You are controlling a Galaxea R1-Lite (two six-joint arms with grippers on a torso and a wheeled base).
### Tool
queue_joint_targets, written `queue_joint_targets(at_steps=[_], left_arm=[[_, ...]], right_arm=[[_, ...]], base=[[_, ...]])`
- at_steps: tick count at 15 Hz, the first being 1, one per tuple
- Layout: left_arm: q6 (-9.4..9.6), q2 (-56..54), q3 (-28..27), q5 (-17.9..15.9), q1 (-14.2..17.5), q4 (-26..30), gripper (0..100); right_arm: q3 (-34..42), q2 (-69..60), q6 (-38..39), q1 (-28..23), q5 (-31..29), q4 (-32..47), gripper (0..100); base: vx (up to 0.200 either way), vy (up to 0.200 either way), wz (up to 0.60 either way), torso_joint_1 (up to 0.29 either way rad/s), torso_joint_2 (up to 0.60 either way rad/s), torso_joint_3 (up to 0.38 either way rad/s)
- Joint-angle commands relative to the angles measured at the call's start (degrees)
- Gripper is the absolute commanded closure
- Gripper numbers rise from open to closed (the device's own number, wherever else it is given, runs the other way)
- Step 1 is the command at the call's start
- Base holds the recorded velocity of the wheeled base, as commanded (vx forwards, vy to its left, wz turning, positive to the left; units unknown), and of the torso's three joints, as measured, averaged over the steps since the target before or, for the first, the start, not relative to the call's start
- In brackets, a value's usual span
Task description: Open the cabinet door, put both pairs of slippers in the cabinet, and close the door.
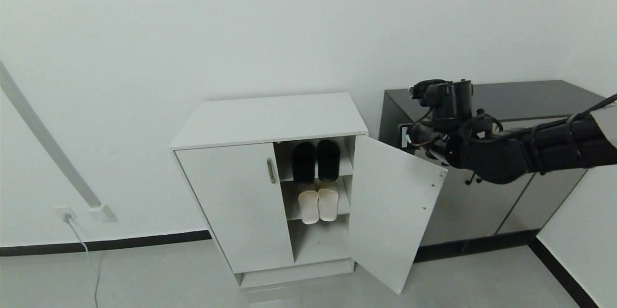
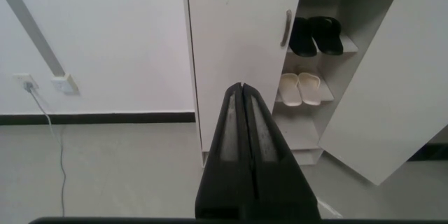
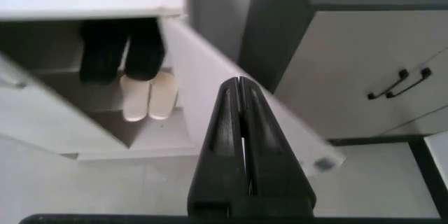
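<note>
Shows the cabinet (image 1: 270,120) against the far wall, with left door (image 1: 236,202) shut and right door (image 1: 390,202) swung out toward the near right. Holds black slippers (image 1: 315,161) on the top shelf and white slippers (image 1: 318,205) on the shelf below, each pair side by side, long axes running near to far, heels seemingly at the near edge. Has left gripper (image 2: 241,91) pressed closed on nothing, well short of the cabinet, and right gripper (image 3: 241,87) likewise closed and empty by the right door's upper outer edge.
</note>
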Motion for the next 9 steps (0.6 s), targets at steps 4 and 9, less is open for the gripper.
queue_joint_targets(at_steps=[4,9], left_arm=[[-0.01,0.0,0.0,0.0,0.0,0.0,100],[-0.01,0.0,0.0,0.0,0.0,0.0,100]], right_arm=[[-16.1,13.4,0.5,-7.6,2.8,6.8,100],[-17.4,18.2,1.1,-10.2,5.3,6.7,100]], base=[[0.0,0.0,0.0,0.0,0.0,0.0],[0.0,0.0,0.0,0.0,0.0,0.0]])
